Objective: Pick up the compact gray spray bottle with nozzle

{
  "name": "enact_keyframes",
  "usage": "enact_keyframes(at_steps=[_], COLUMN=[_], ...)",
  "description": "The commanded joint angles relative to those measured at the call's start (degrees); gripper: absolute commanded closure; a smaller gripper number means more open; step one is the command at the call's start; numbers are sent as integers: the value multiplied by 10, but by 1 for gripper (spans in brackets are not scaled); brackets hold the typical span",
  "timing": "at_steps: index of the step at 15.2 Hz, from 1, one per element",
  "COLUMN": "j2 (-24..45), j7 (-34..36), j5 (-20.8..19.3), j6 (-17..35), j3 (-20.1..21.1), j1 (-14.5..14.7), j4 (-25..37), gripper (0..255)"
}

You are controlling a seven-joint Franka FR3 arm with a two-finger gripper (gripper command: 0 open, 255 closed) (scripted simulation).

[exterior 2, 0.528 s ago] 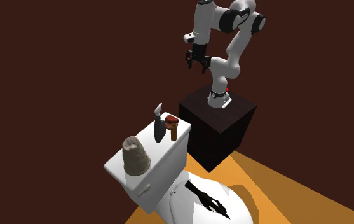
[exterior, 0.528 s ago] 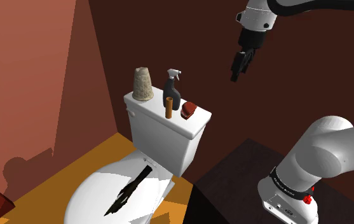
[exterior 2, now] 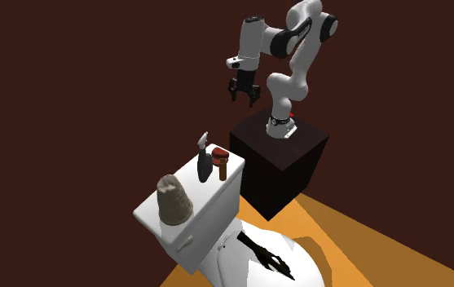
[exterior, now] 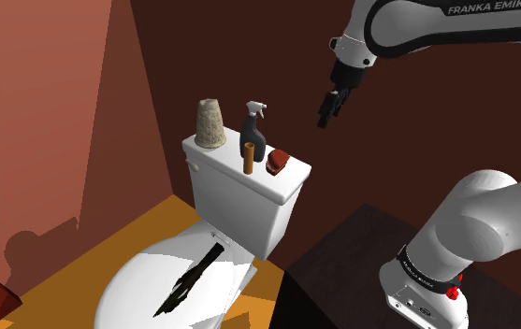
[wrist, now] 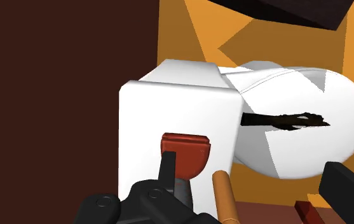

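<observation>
The claw [exterior: 326,110] hangs released, high beside the gray spray bottle [exterior: 253,137] on the toilet tank [exterior: 249,201]. It should descend straddling the bottle's body, clear of the brown cylinder [exterior: 248,157].

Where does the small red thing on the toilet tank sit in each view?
Shoulder view: red thing at the right end of the toilet tank.
Second exterior view: red thing at the tank's end nearest the stand.
Wrist view: red thing beside the orange cylinder.
Shared landmark: the white toilet tank.

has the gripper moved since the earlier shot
Yes. In the shoulder view the gripper has shifted left, closer to the spray bottle on the toilet tank.
</observation>
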Motion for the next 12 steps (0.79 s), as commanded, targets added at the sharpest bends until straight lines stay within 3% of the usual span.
enact_keyframes(at_steps=[1, 7, 12], j2=[29, 131, 233], j7=[-16, -74, -144], j5=[6, 37, 91], j6=[65, 232, 354], j3=[-7, -31, -56], j1=[4, 24, 54], j4=[-13, -20, 6], gripper=[0, 0, 0])
